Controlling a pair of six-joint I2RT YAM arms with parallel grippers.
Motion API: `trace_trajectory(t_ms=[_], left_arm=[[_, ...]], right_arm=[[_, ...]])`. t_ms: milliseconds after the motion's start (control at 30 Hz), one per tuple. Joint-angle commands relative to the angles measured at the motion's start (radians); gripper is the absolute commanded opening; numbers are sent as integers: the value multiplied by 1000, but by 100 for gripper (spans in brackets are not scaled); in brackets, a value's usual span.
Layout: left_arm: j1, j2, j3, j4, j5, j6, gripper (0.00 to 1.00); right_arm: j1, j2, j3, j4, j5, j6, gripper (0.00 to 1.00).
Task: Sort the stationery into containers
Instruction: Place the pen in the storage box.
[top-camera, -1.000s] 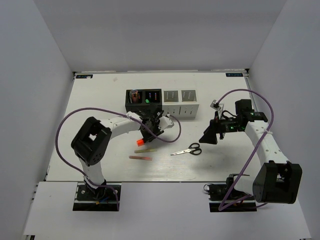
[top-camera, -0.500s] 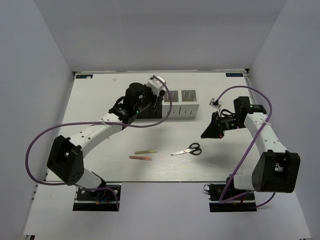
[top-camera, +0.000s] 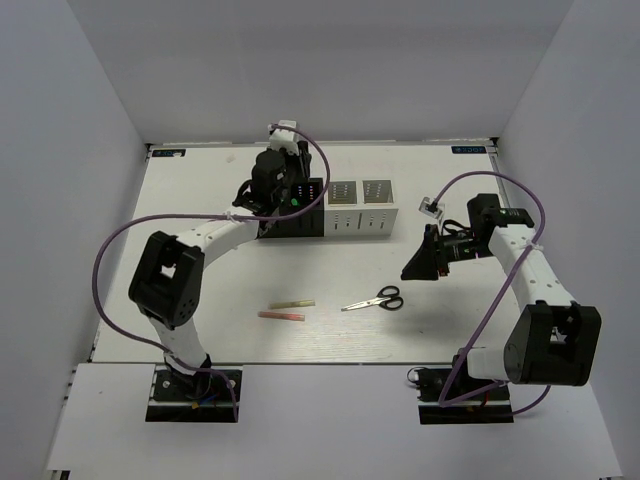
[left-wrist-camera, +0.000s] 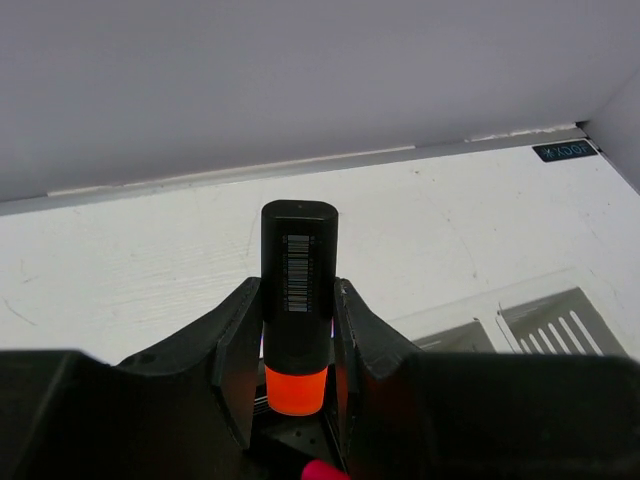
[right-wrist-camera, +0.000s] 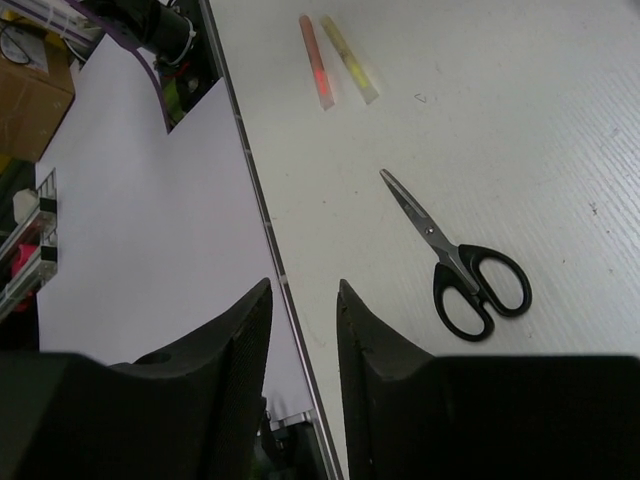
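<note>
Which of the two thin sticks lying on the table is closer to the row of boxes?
The yellow stick. It lies just beyond the pink stick, on the side facing the row of boxes.

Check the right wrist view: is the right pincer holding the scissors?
No, the right pincer has nothing between its fingers, and the black-handled scissors lie flat on the table beyond it.

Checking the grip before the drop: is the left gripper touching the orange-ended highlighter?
Touching. The left wrist view shows the left gripper with its fingers pressed flat against both sides of the highlighter, with no gap visible.
</note>
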Motion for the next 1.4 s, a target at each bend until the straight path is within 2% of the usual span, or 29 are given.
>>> trace_trajectory(t_ms=[0, 167, 267, 367, 433, 533, 667, 700, 767, 833, 967, 1033, 1100, 1167, 1200, 1233, 1300, 1367], left_arm=[[2, 6, 36, 79, -42, -55, 1], [3, 32, -8, 101, -46, -65, 3], [3, 27, -33, 116, -39, -68, 7], [3, 12, -71, 121, -21, -72, 10], [5, 2, -91, 119, -10, -69, 13], [3, -8, -119, 119, -9, -69, 16], [3, -11, -126, 108, -4, -68, 43], [3, -12, -125, 105, -4, -66, 57], [5, -14, -108, 98, 2, -63, 66], [3, -14, -91, 76, 16, -54, 71], [5, -19, -28, 30, 63, -51, 75], [0, -25, -15, 16, 80, -48, 75], [-14, -54, -13, -8, 114, -34, 71], [-43, -107, -10, -48, 193, -19, 52], [-49, -123, -10, -142, 221, -16, 33], [-57, -158, -8, -186, 247, -13, 24], [-95, -234, 4, -328, 363, -9, 15], [-131, -270, 21, -576, 413, -9, 11]], right_arm=[[-1, -32, 18, -12, -33, -25, 36], [-2, -33, 18, -12, -34, -27, 45], [1, -31, 17, -12, -33, -31, 56], [-2, -33, 15, -12, -31, -36, 71], [-2, -38, 14, -12, -26, -34, 90], [1, -41, 14, 4, -25, -19, 90], [-1, -41, 4, 38, -13, 31, 90], [1, -41, 1, 40, -11, 36, 90], [-1, -38, 3, 38, -14, 35, 90], [-2, -41, 1, 38, -11, 35, 90], [-1, -44, -2, 41, -5, 33, 90], [-2, -44, -3, 54, 4, 42, 90], [-1, -51, -9, 92, 21, 76, 90], [-2, -64, -28, 126, 59, 123, 90], [-1, -65, -44, 174, 72, 171, 90], [-1, -65, -45, 184, 81, 185, 90], [1, -35, -46, 163, 79, 197, 90], [4, 31, 22, 56, 58, 44, 90]])
